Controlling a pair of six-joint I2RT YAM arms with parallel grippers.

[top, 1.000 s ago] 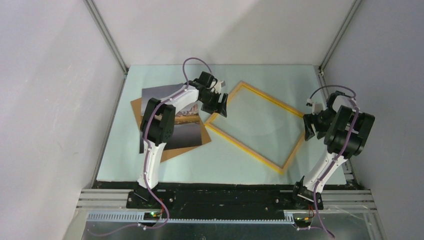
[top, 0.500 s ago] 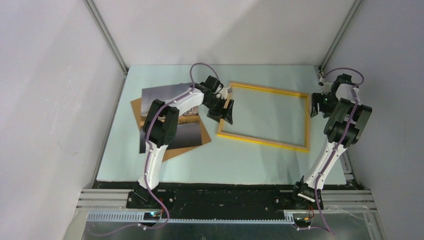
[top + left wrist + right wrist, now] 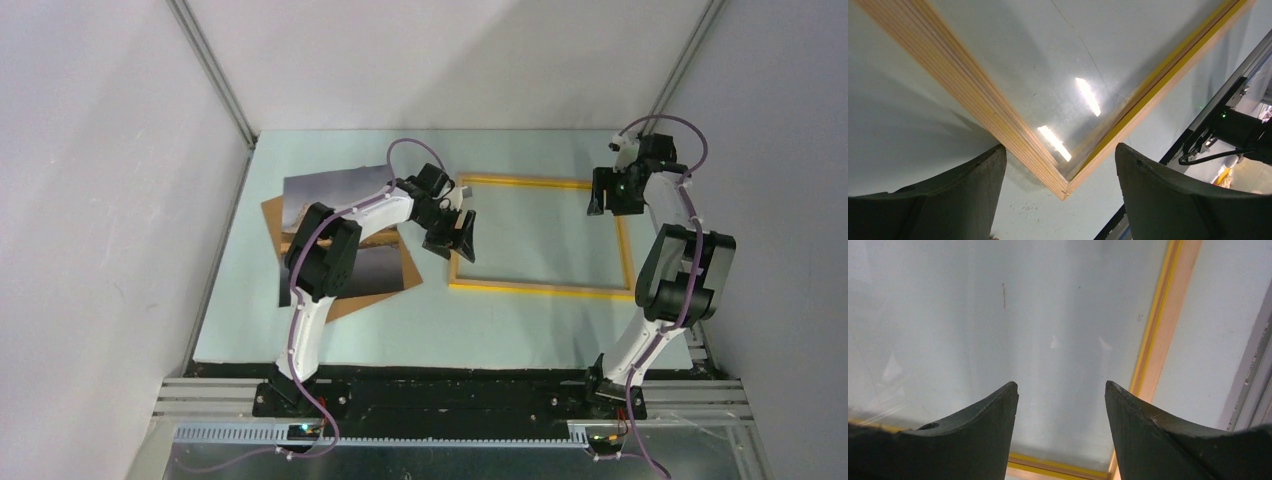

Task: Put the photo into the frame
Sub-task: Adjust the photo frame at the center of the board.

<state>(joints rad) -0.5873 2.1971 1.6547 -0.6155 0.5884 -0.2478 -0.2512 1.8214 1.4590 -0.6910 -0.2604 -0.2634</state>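
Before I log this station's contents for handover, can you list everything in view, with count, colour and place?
frame: one, yellow-orange wood with a clear pane, lying right of centre on the table.
photo: one, grey mountain-and-lake print, on the left, on top of the backing board.
backing board: one, brown, on the left under the photo, edges showing.
table: one, pale green top.
walls: grey, on three sides.
left gripper: one, black, open, at the frame's left side with a frame corner between its fingers.
right gripper: one, black, open, above the frame's far right corner.
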